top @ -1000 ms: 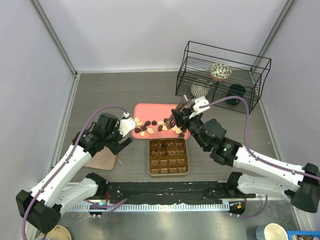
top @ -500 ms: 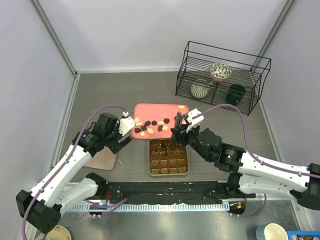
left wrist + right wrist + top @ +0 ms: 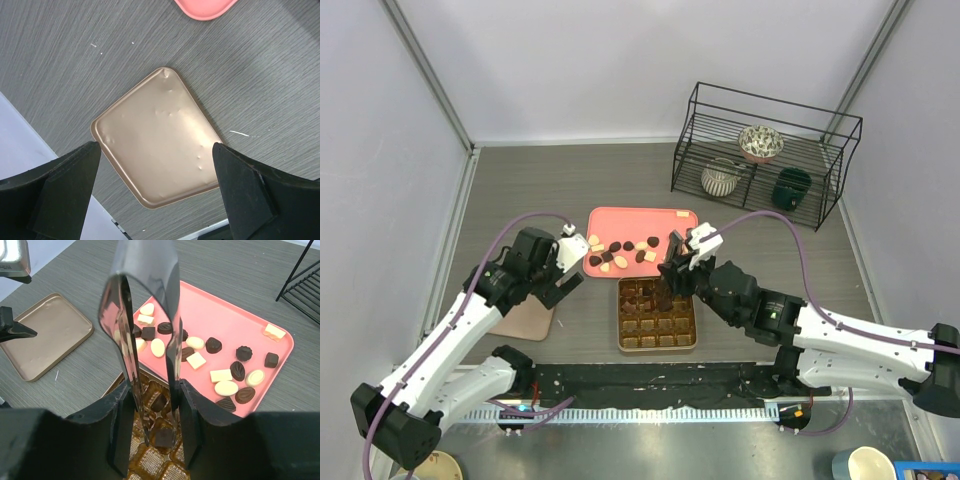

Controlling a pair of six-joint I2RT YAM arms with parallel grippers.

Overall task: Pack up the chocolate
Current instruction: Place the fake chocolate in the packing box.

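Reaching in over the gridded box (image 3: 657, 312), the right gripper (image 3: 672, 280) now hangs above the box's far row. A second ago it was over the right end of the pink tray (image 3: 640, 218). The left arm has not moved. Most of the chocolates (image 3: 620, 256) lie loose on the tray, dark, brown and white, and a few dark ones sit in the box's far cells. The box lies just in front of the tray. A wire rack (image 3: 760, 165) at the far right of the table (image 3: 570, 180) holds a patterned bowl (image 3: 760, 142), a ribbed white cup (image 3: 720, 178) and a dark cup (image 3: 791, 186), well apart from the work. The right wrist hides part of the tray's right end.

From the left wrist, the left gripper (image 3: 155, 165) hovers with jaws spread wide and nothing between them, above a flat gold lid (image 3: 157, 142) on the table. A corner of the pink tray shows at the top edge.

From the right wrist, the right gripper is clamped on shiny metal tongs (image 3: 120, 340), its fingers (image 3: 122, 430) pressing the two blades from either side. The tongs' tips reach into the box and stand either side of a dark square piece (image 3: 162, 438). Whether they pinch it cannot be told. The gold lid lies off to the left.
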